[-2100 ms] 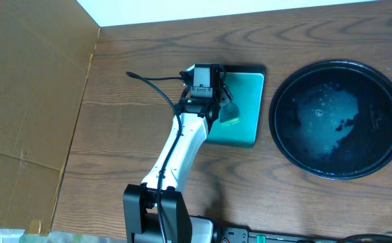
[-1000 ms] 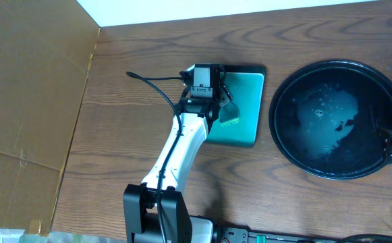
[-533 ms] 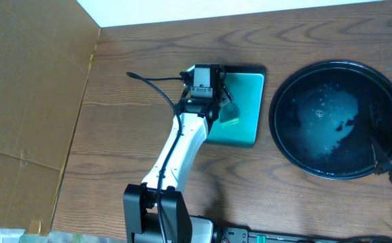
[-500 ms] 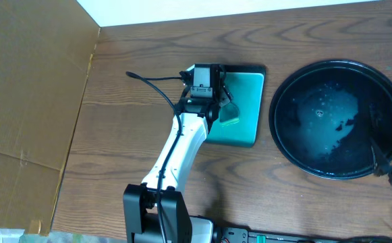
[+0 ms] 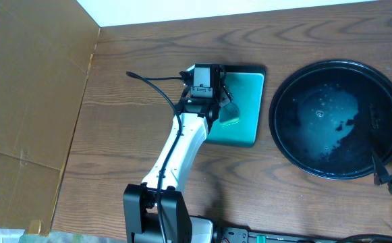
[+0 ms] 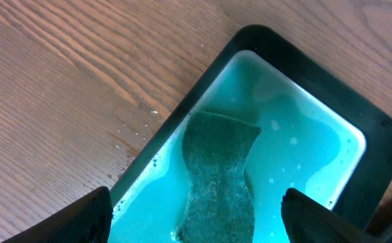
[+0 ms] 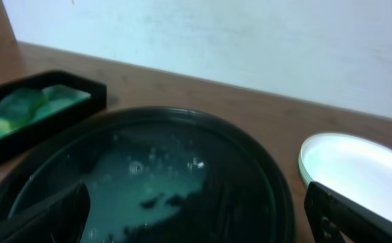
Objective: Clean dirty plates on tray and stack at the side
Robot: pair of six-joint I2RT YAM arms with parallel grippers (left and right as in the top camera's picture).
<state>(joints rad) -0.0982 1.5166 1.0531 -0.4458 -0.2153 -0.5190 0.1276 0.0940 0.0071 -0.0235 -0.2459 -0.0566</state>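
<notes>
**Both grippers spread; a plate sits beside the round tray**

At the far left a cardboard panel (image 5: 27, 101) leans over the wooden table (image 5: 128, 121). The white left arm (image 5: 179, 145) reaches up from its base at the table's near edge. The left gripper (image 6: 196, 199) hangs over a rectangular black-rimmed tray (image 5: 253, 74) filled with teal liquid. Its jaws stand wide apart, gripping nothing. Between and below them a green sponge (image 6: 219, 172) lies in the liquid, close to the tray's left wall. A few water droplets (image 6: 135, 131) spot the wood just outside that wall.

Right of the rectangular tray, and apart from it, is the large round black tray (image 5: 280, 88). A pale wet film (image 5: 327, 115) with some dark specks covers its floor. The right gripper (image 7: 197, 192) is at the tray's near right rim, mostly past the edge of the overhead view. Its jaws are also spread wide and empty.

Farthest right, a pale round plate (image 7: 357, 169) rests on the table just beside the round tray, outside its rim. Whether other plates lie under it cannot be told.
</notes>
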